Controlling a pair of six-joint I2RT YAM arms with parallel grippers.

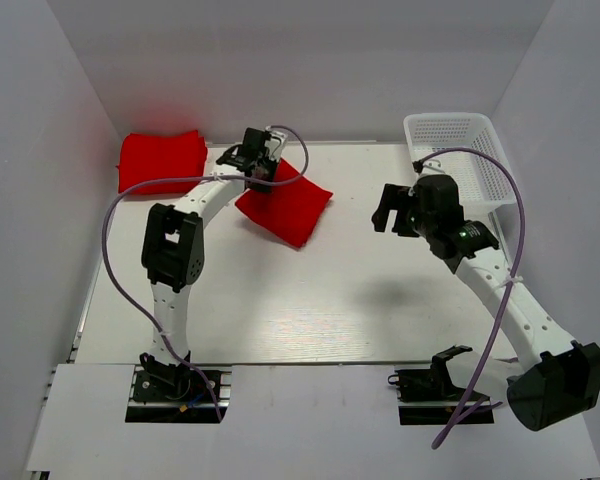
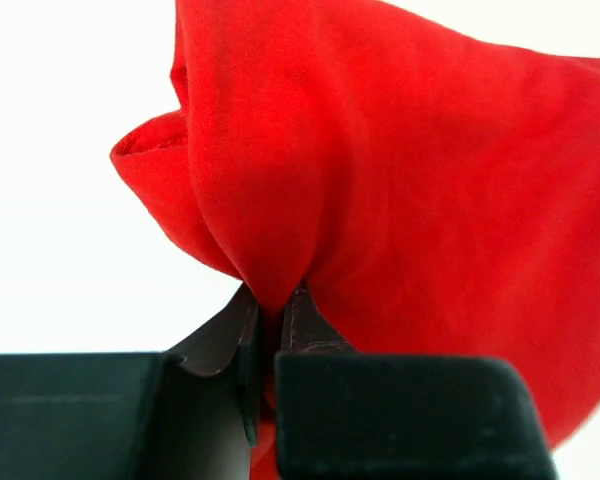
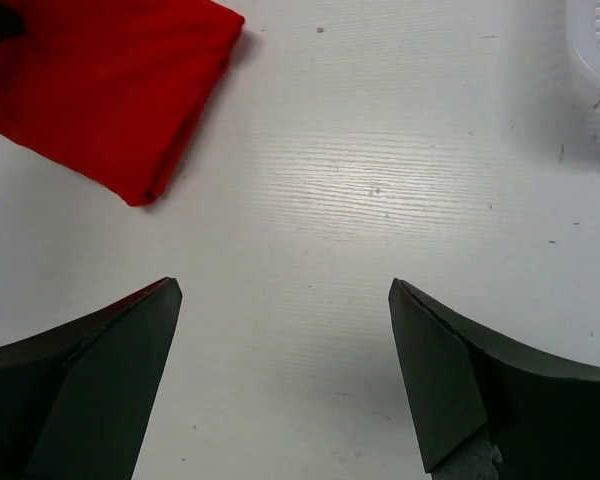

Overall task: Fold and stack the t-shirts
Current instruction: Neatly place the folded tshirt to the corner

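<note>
A folded red t-shirt (image 1: 292,207) lies at the back middle of the table, turned like a diamond. My left gripper (image 1: 263,172) is at its back left corner, shut on a pinch of the fabric. In the left wrist view the red t-shirt (image 2: 400,180) bunches up out of the jaws of the left gripper (image 2: 273,300). Another folded red t-shirt (image 1: 161,160) lies at the back left corner. My right gripper (image 1: 388,212) hangs open over bare table to the right of the held shirt, whose corner (image 3: 110,90) shows beyond the right gripper (image 3: 285,290). Nothing is between its fingers.
A white mesh basket (image 1: 458,150) stands at the back right, just behind the right arm; its edge (image 3: 595,40) shows in the right wrist view. White walls close the table at the left, back and right.
</note>
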